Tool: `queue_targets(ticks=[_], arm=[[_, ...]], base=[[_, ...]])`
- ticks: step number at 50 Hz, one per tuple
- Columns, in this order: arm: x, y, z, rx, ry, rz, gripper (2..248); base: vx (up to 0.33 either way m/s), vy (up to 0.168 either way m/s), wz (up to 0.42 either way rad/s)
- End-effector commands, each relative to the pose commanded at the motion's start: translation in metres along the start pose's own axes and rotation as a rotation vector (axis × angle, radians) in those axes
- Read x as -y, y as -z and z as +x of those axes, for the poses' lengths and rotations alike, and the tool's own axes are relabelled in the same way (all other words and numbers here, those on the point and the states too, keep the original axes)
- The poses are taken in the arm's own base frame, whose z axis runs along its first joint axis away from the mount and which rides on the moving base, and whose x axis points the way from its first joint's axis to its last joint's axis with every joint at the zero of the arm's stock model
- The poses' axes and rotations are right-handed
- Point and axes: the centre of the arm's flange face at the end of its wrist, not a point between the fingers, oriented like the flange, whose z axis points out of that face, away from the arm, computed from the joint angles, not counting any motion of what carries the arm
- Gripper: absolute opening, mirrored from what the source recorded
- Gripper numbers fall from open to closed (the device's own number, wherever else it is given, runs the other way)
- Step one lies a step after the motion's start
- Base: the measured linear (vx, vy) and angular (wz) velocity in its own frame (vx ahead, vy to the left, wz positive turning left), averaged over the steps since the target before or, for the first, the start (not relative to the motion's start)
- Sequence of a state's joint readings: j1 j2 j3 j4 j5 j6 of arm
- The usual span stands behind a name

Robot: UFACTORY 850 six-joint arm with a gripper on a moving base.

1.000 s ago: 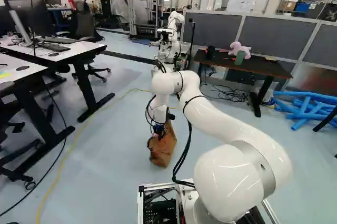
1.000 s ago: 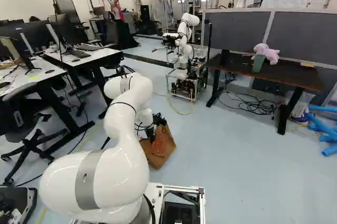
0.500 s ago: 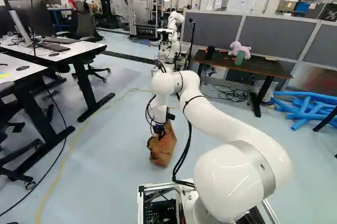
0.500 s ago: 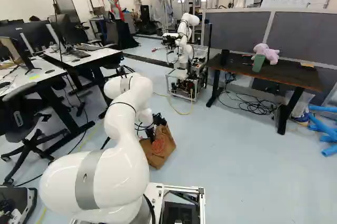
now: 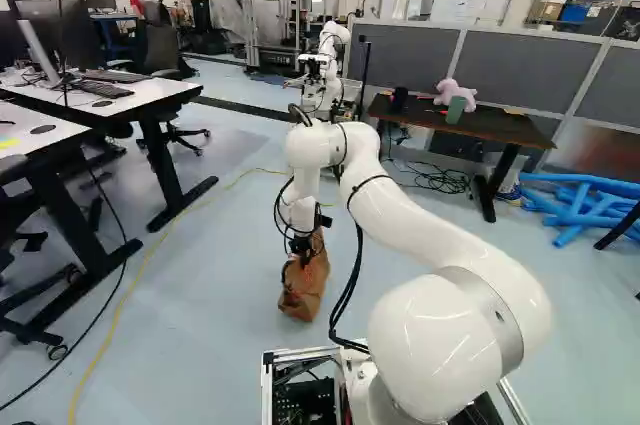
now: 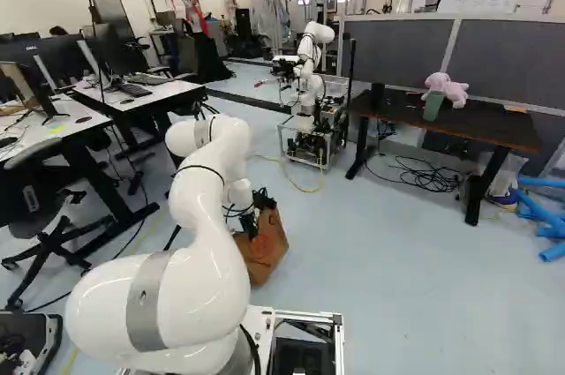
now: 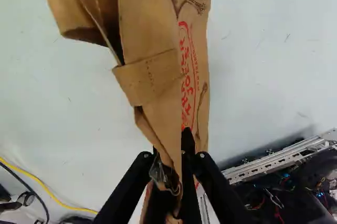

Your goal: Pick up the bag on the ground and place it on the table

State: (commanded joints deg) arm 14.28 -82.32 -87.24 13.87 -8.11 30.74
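Take the left base view as a clock face, from left to right. Spot at ten o'clock a white-topped desk (image 5: 150, 95), bearing a keyboard (image 5: 100, 89), and at eight o'clock a yellow cable (image 5: 118, 315) along the floor (image 5: 215, 295). Back at ten o'clock, beyond the desk, note a dark office chair (image 5: 162, 50). Find the brown paper bag (image 5: 303, 293) at about six o'clock, well apart from the dark table (image 5: 480, 127); impossible to tell from here whether touching the floor at its bottom. At its upper part, see the black gripper (image 6: 251, 227), closed on folded paper, with a finger against either side of the bag and red print along the side in the wrist view. Look to twelve o'clock for another robot (image 5: 325, 65), then follow the white arm (image 5: 440, 220) from five o'clock inward to the gripper. See at two o'clock the dark table, bearing from left to right a dark cylinder (image 5: 399, 100), a green container (image 5: 456, 110) and a pink plush toy (image 5: 452, 91), the last two close together. End at three o'clock with blue tubes (image 5: 575, 207) in a heap on the floor.
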Motion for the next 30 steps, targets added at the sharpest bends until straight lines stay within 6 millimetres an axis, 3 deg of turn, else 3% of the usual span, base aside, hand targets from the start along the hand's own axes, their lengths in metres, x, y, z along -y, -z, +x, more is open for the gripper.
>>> queue_targets(ticks=[30], arm=[[-0.011,0.043,-0.027,0.002,0.047,-0.015,23]], base=[[0.0,0.0,0.0]])
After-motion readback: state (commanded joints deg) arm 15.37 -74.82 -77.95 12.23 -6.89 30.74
